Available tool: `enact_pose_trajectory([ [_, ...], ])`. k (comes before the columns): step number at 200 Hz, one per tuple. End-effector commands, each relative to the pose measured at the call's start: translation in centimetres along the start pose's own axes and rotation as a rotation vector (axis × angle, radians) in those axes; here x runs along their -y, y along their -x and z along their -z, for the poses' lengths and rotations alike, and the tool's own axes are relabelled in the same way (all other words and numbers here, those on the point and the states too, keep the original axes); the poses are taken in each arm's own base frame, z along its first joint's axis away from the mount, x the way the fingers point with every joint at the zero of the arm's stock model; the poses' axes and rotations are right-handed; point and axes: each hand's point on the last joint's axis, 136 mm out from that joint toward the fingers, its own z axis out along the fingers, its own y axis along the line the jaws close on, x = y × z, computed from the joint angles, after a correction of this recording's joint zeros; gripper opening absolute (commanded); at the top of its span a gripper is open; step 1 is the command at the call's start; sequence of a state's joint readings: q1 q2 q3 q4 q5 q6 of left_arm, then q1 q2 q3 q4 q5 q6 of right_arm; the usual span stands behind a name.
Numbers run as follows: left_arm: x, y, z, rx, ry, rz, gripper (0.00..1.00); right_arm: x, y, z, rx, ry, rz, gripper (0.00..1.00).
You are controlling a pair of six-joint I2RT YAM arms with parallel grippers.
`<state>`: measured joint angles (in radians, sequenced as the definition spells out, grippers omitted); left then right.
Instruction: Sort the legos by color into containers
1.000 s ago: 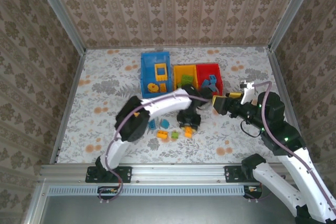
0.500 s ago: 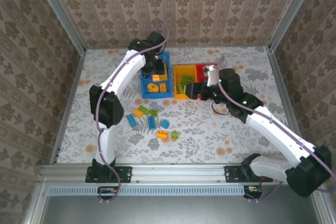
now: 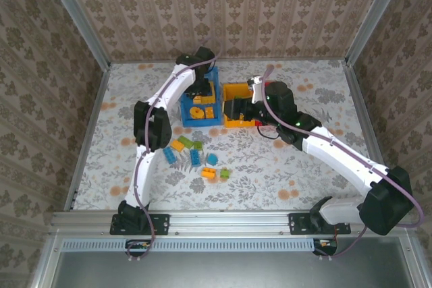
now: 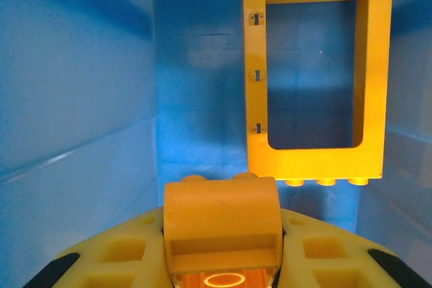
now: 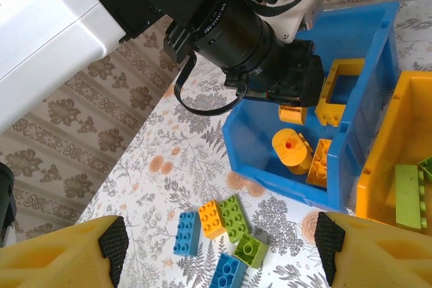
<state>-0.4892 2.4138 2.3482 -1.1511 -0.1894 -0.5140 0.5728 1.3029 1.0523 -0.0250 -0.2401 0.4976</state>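
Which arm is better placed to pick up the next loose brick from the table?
Right, probably: the right pincer is open and empty, facing the loose bricks. The left pincer is inside the blue bin, shut on a yellow brick.

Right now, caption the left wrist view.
Left gripper holding an orange-yellow studded plastic brick inside the blue bin, near a yellow rectangular frame.

Floral table (image 3: pixel 317 92) w/ blue bin (image 3: pixel 185 114), yellow bin (image 3: pixel 237 124) at back; loose legos (image 3: pixel 196 156) ctr.

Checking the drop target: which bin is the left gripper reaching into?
The blue bin, the larger one left of the yellow bin; the left gripper holds an orange-yellow brick inside its walls.
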Motion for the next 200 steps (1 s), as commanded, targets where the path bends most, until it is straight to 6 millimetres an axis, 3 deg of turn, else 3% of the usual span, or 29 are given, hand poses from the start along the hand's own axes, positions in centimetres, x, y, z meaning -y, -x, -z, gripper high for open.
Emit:
enact_pose_trajectory([
  [1,-0.7,0.0,-0.5,0.0,0.029,-0.009,0.42,-0.2,1.0,-0.4,0.019,0.008,0.008,0.77],
  [30,-0.6,-0.1,0.0,0.0,0.035,-0.014,0.54,0.5,0.0,-0.6,-0.027,-0.011,0.025,0.77],
  [71,0.0,0.2,2.8,0.04,0.002,-0.02,0.55,1.7,-2.8,0.0,-0.129,-0.054,0.076,0.77],
  [115,0.8,-0.8,9.2,0.144,-0.059,-0.027,0.58,2.2,-11.9,1.0,-0.421,-0.098,0.211,0.76],
  [141,-0.3,-4.1,12.4,0.192,-0.143,-0.015,0.6,1.7,-15.9,1.5,-0.52,-0.115,0.146,0.75],
  [157,-1.3,-7.5,13.7,0.203,-0.225,-0.036,0.61,1.7,-17.8,1.5,-0.57,-0.155,0.081,0.73],
  [179,-2.1,-13.1,14.8,0.19,-0.369,-0.088,0.62,2.5,-20.6,0.9,-0.678,-0.252,-0.053,0.69],
  [200,-1.8,-18.6,17.4,0.209,-0.587,-0.175,0.62,3.3,-22.6,0.6,-0.774,-0.377,-0.21,0.64],
])
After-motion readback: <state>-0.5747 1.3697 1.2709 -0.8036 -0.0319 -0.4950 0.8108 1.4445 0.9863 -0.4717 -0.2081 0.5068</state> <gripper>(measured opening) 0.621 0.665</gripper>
